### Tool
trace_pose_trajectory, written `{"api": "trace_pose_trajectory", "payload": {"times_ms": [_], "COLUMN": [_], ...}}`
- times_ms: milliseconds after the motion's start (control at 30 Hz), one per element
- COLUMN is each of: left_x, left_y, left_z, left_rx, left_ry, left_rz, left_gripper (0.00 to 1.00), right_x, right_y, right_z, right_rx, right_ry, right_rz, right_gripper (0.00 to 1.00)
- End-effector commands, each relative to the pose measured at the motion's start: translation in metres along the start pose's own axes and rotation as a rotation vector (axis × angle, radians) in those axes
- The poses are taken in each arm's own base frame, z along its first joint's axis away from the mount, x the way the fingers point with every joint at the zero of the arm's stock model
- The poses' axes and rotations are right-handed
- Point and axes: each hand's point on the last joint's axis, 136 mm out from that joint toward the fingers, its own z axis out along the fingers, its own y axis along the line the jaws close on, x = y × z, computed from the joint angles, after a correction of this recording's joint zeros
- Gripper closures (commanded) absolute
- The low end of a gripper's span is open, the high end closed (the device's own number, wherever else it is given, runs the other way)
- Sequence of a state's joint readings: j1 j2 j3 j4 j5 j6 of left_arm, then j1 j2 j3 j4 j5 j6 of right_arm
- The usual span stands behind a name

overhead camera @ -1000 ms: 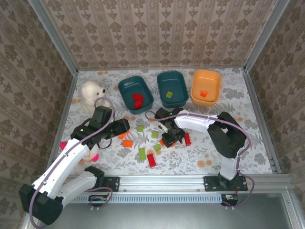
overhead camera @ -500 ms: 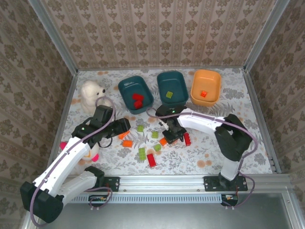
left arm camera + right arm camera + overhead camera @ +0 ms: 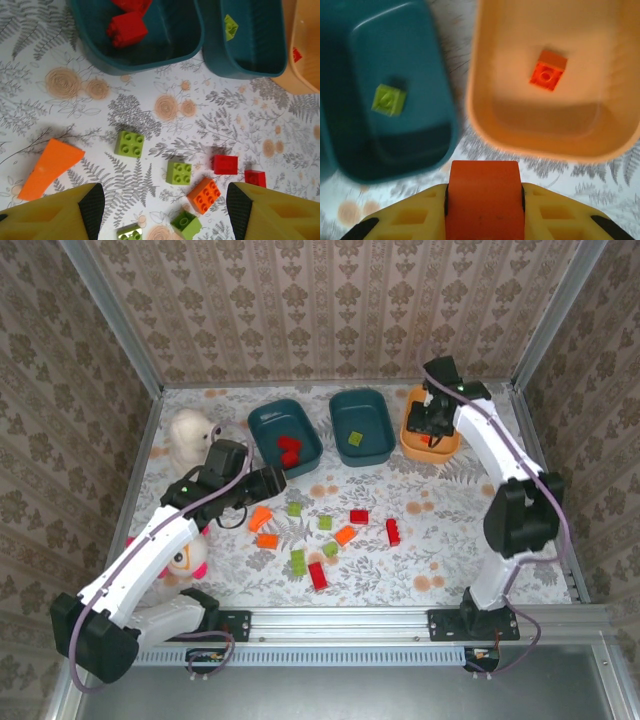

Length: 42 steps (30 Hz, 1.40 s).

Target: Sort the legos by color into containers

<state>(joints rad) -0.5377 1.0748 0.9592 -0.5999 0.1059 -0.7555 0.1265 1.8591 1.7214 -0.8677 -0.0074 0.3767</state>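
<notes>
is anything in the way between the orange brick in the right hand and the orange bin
Nothing visible is. The right hand grips the orange brick right at the orange bin, whose top is open. One small orange lego lies inside, with bare floor around it.

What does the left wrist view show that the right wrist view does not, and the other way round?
Left wrist adds: the left teal bin with red bricks, loose legos on the table, and the open left end effector. Right wrist adds: the right end effector shut on an orange brick. Shared: the middle teal bin with its green brick, and the orange bin.
</notes>
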Motion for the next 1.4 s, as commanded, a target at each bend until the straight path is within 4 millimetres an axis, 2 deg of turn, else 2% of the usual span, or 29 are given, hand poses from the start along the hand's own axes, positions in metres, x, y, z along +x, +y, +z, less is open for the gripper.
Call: {"api": "trace_pose_trajectory", "payload": {"times_ms": [0,133,267,367,467,567,700,867,1000,1100,1167,1200,1300,1367], "left_x": [-0.015,-0.012,-0.01,-0.006,-0.001,0.006,0.017,0.028,0.038,0.046,0.048,0.049,0.048,0.048], "left_y": [-0.018,-0.018,-0.02,-0.021,-0.02,-0.016,-0.006,0.001,0.008,0.014,0.017,0.019,0.026,0.028], "left_z": [-0.007,-0.007,-0.007,-0.006,-0.004,-0.001,0.005,0.017,0.033,0.048,0.06,0.065,0.083,0.095], "left_rx": [0.042,0.034,0.032,0.022,0.011,-0.012,-0.055,-0.103,-0.151,-0.191,-0.222,-0.244,-0.307,-0.324], "left_ry": [-0.047,-0.045,-0.043,-0.035,-0.021,0.001,0.036,0.083,0.146,0.209,0.248,0.266,0.308,0.342], "left_rz": [0.023,0.02,0.026,0.04,0.05,0.062,0.064,0.062,0.118,0.154,0.183,0.201,0.253,0.277], "left_gripper": [0.32,0.32,0.31,0.31,0.31,0.31,0.31,0.31,0.31,0.31,0.31,0.31,0.29,0.28], "right_x": [-0.011,-0.018,-0.012,-0.004,0.003,0.008,0.004,-0.021,-0.044,-0.047,-0.035,-0.023,0.02,0.052], "right_y": [-0.006,-0.008,-0.009,-0.013,-0.018,-0.02,-0.019,-0.013,0.0,0.022,0.048,0.063,0.1,0.115], "right_z": [0.039,0.076,0.104,0.117,0.124,0.127,0.119,0.08,0.022,-0.029,-0.059,-0.074,-0.106,-0.121], "right_rx": [-0.034,-0.031,-0.035,-0.023,-0.01,-0.009,-0.017,-0.038,-0.064,-0.128,-0.229,-0.299,-0.533,-0.659], "right_ry": [0.084,0.165,0.226,0.257,0.278,0.286,0.274,0.175,0.032,-0.116,-0.206,-0.243,-0.298,-0.294], "right_rz": [0.098,0.117,0.142,0.165,0.181,0.179,0.155,0.125,0.092,0.048,0.007,-0.016,-0.045,-0.05], "right_gripper": [0.73,0.72,0.72,0.72,0.69,0.61,0.5,0.44,0.45,0.45,0.43,0.42,0.37,0.34]}}
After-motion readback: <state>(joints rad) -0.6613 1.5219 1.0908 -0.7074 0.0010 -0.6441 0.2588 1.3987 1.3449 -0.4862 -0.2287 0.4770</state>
